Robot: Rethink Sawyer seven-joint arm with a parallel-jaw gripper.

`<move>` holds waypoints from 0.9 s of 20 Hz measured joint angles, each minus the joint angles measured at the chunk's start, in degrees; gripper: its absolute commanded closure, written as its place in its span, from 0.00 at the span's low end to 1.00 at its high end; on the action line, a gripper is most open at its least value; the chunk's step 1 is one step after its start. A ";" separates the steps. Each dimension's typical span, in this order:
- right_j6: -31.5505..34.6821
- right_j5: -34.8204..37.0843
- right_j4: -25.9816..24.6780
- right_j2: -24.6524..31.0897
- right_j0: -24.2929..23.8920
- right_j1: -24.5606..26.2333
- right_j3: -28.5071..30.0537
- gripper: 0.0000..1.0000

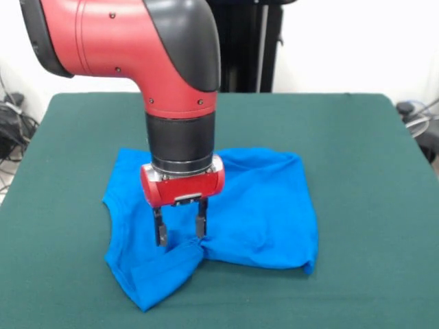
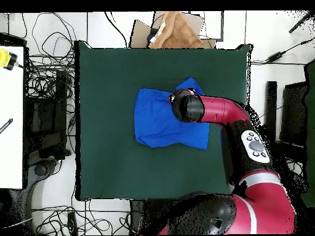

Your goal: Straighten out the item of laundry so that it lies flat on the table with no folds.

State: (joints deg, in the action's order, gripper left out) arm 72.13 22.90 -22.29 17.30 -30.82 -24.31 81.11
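Table (image 2: 111,153): a dark green rectangle, it fills the middle of the overhead view.
Item of laundry (image 2: 160,123): bright blue shirt, plain side visible, it lies on the table a little above the table's centre and toward its right half.
Shape of the shirt: not flat; one corner makes a point toward the upper edge of the table, the lower edge runs slanted.
Arm (image 2: 224,114): red and black, it comes from the lower right corner of the table and reaches over the shirt's right part.
Arm end (image 2: 187,107): a black round part covers the shirt's upper right area; the gripper under it is hidden.
Cardboard piece (image 2: 175,31): brown, just beyond the table's upper edge.
Cables (image 2: 49,67): many black ones on the floor, left of the table.
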 measured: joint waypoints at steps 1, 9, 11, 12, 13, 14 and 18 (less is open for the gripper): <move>0.00 0.00 0.04 -0.04 0.00 0.00 0.00 0.00; 0.00 0.00 0.48 -0.24 -1.76 -0.12 1.54 0.00; 0.00 0.01 0.66 -0.22 -2.32 -0.53 2.26 0.00; 0.00 0.02 0.76 -0.21 -2.56 -0.78 2.62 0.00; 0.00 0.10 0.92 -0.23 -2.86 -1.23 3.14 0.00; 0.00 0.71 1.39 -0.23 -3.58 -2.49 4.24 0.00; 0.00 3.37 2.49 -0.24 -4.92 -5.18 5.48 0.00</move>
State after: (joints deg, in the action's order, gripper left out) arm 72.13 26.27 -19.80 17.06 -35.73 -29.49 86.60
